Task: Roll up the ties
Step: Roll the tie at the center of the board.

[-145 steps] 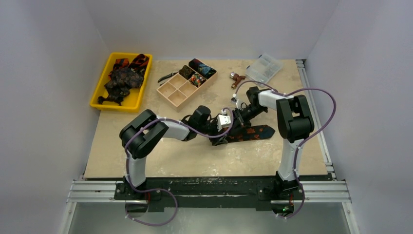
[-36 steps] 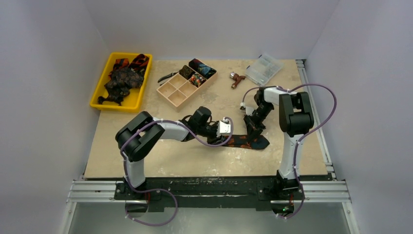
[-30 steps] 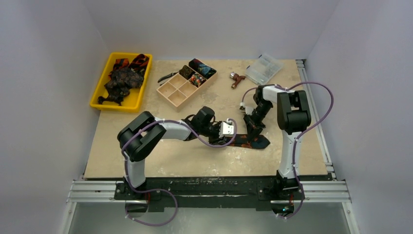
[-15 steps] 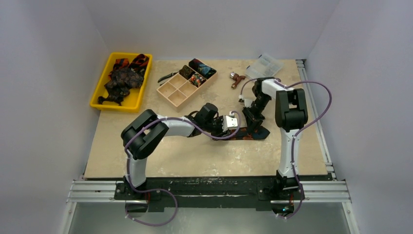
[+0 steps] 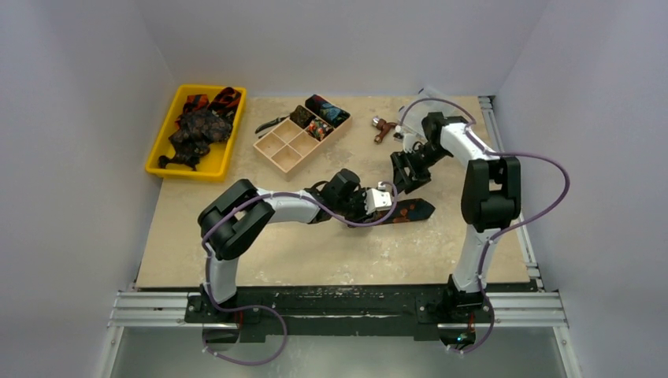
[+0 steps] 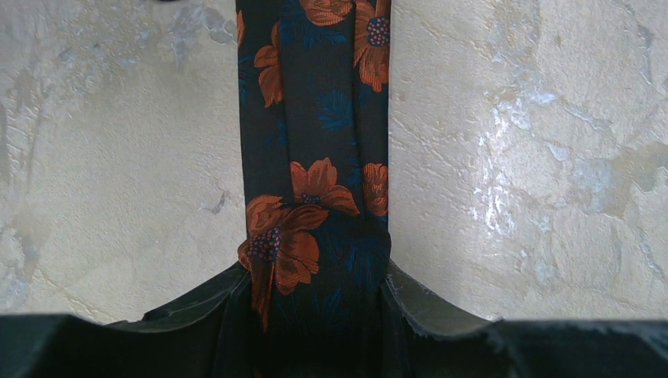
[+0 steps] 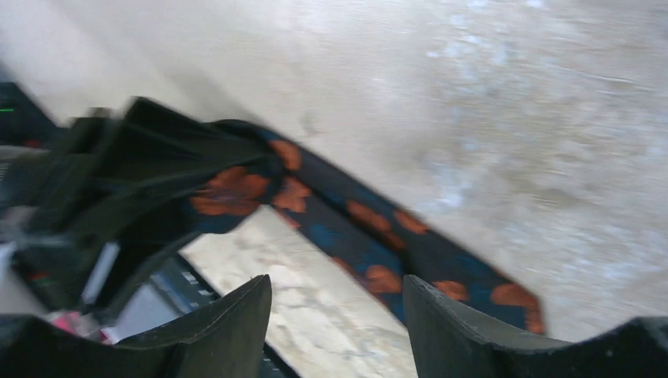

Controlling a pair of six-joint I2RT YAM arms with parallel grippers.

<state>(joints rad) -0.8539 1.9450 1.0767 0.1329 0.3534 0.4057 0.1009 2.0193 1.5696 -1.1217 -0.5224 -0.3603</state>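
Seen from above, a dark tie with orange flowers [image 5: 413, 210] lies flat on the tabletop [image 5: 315, 244], right of centre. The left arm [image 5: 299, 206] reaches low across to it, and the left jaws meet the end away from its pointed tip. The right arm [image 5: 453, 142] hangs behind and above the tie, with the right jaws off the cloth. Well apart at the back, more ties [image 5: 197, 126] are heaped in a yellow tray [image 5: 160, 140], and rolled ties [image 5: 324, 109] sit in a divided box [image 5: 277, 146].

The left wrist view shows the tie [image 6: 315, 118] running straight away over the tabletop. Its near end is bunched into a small roll, and the left jaws are clamped snugly on both sides of that roll.

The right wrist view is blurred. The right jaws are spread wide with nothing between them, and the tie [image 7: 370, 228] lies beyond them, untouched.

The likely risk is that nothing pins the flat length. If the roll is pushed forward, the cloth may slide or skew instead of winding. The roll, held only at its sides, could also loosen or turn cone-shaped.
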